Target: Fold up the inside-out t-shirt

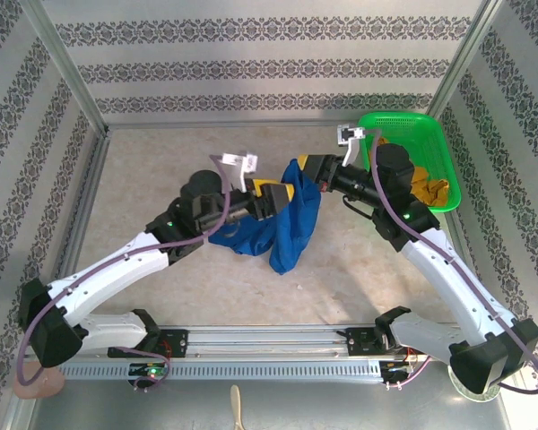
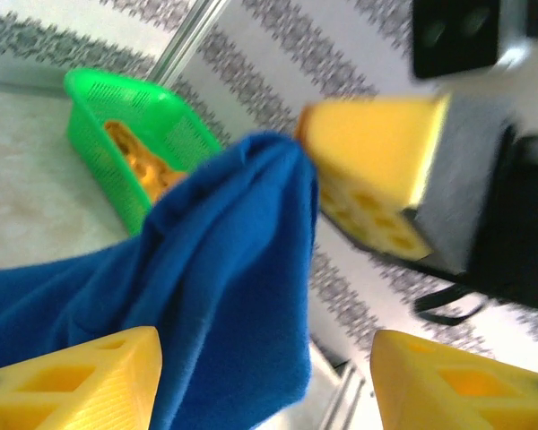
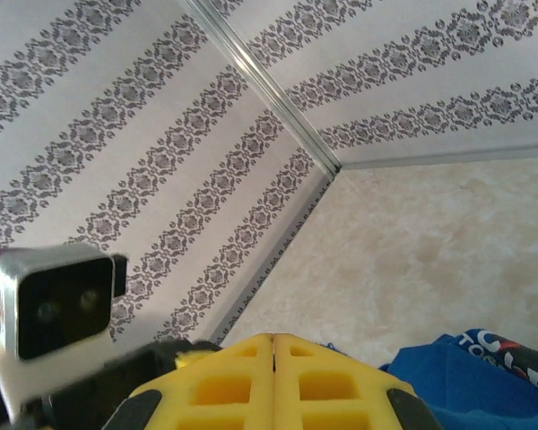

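The inside-out t-shirt [image 1: 287, 228] is royal blue and hangs bunched above the table's middle, its lower part resting on the surface. My right gripper [image 1: 299, 173] is shut on the shirt's top edge; in the left wrist view the cloth [image 2: 224, 269] rises to a peak at that gripper's yellow fingers [image 2: 368, 161]. In the right wrist view the right gripper [image 3: 274, 339] has its jaws pressed together, with blue cloth [image 3: 484, 381] at the lower right. My left gripper [image 1: 273, 193] [image 2: 269, 385] is open, the hanging shirt between its fingers, against the left finger [image 2: 72, 376].
A green basket [image 1: 430, 134] stands at the back right, holding a mustard garment [image 1: 429, 190]; the basket [image 2: 161, 116] also shows behind the shirt in the left wrist view. Patterned walls with metal posts enclose the table [image 1: 152, 179]. Bare tabletop lies to the left and front.
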You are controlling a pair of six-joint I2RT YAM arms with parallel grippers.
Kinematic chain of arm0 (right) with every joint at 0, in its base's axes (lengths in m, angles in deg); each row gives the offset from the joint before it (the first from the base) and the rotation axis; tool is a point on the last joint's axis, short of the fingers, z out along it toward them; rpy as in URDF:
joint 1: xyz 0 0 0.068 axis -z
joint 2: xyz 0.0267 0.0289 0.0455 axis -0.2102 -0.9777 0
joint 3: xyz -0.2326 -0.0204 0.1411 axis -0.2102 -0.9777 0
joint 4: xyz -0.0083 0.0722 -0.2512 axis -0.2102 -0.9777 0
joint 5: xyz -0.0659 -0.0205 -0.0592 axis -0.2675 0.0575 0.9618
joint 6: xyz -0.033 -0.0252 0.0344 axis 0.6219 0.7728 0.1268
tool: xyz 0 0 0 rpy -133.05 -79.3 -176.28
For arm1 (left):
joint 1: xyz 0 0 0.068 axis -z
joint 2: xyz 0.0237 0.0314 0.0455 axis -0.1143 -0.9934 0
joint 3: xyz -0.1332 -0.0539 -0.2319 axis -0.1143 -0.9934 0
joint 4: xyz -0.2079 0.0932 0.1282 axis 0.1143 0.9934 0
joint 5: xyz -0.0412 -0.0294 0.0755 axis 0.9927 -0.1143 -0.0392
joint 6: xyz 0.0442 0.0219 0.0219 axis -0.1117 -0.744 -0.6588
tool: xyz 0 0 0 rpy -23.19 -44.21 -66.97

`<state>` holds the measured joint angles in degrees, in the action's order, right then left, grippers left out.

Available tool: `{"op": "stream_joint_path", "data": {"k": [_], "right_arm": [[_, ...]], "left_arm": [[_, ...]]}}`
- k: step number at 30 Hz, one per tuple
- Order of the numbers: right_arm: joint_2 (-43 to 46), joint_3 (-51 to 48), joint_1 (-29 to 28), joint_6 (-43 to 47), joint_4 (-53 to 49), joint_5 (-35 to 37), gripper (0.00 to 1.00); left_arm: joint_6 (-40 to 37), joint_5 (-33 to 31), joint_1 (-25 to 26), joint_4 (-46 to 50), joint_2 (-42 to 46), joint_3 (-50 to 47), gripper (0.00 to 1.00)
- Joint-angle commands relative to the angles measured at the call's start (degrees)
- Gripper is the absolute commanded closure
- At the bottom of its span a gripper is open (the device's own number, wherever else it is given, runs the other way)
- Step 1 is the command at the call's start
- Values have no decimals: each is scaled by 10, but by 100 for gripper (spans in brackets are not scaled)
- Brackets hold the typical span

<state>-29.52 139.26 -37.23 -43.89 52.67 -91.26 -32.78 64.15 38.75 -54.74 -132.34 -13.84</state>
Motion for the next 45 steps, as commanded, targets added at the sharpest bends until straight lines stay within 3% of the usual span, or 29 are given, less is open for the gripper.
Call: {"op": "stream_joint_path", "data": {"k": [1, 5, 7, 10, 15, 18, 20, 22, 24, 33, 39, 45], "right_arm": [[-1, 4, -18, 10, 5, 36, 100], [-4, 13, -33, 17, -4, 42, 100], [-3, 15, -35, 21, -10, 46, 100], [0, 13, -32, 26, -21, 59, 100], [-8, 1, -9, 23, -24, 72, 100], [-20, -4, 0, 24, -19, 76, 100], [-26, -3, 3, 27, -16, 71, 95], [-21, -6, 2, 31, -19, 66, 46], [-3, -16, -3, 31, -26, 75, 30], [63, -90, -61, 16, -37, 125, 32], [7, -57, -102, 34, -29, 143, 28], [-69, -26, -101, 47, -33, 126, 23]], "left_arm": [[-66, -80, 30, 62, -40, 30, 36], [-62, -94, 37, 58, -71, 43, 36], [-61, -115, 37, 52, -73, 37, 41], [-66, -127, 31, 39, -63, 18, 68], [-61, -53, 3, -39, -19, -47, 82], [-52, -3, -16, -85, 6, -82, 100], [-44, 16, -27, -103, 17, -100, 100], [-35, 26, -36, -112, 24, -109, 100], [-32, 32, -41, -112, 25, -112, 100], [-33, 49, -49, -113, 20, -105, 100], [-36, 68, -50, -110, 12, -98, 100], [-43, 92, -49, -104, 7, -93, 100]]}}
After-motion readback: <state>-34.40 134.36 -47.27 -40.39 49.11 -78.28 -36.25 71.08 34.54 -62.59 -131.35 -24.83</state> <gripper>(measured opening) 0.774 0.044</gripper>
